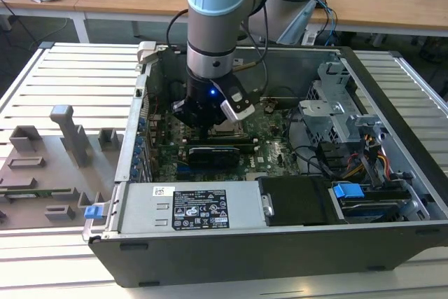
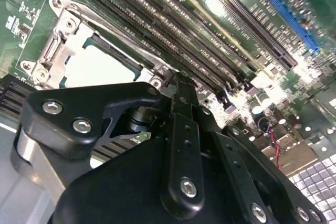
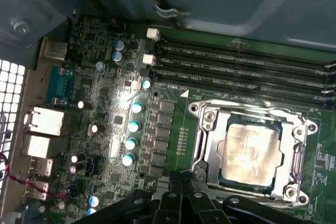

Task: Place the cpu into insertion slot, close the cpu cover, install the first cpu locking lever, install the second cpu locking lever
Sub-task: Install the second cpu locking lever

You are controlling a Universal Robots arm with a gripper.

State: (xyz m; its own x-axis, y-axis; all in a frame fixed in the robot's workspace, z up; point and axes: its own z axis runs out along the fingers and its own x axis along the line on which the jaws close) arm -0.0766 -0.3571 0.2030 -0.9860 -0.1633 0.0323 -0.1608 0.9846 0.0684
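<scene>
In the exterior view, grey fixtures (image 1: 63,152) lie at the exterior view's left on the slatted worktop (image 1: 70,68). Beside them the open computer case (image 1: 280,243) holds the arm, its end effector (image 1: 210,122) low over the motherboard. In the first wrist view the cpu (image 3: 251,150) sits in the insertion slot (image 3: 210,179), the cpu cover (image 3: 207,129) apparently down around it. The end effector's fingers (image 3: 181,190) look pressed together, empty.

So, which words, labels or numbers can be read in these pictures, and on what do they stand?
Black label on the power supply: print too small to read.
White sticker beside it: unreadable.
White print on the motherboard: blurred, unreadable.
No text reads clearly.
</scene>
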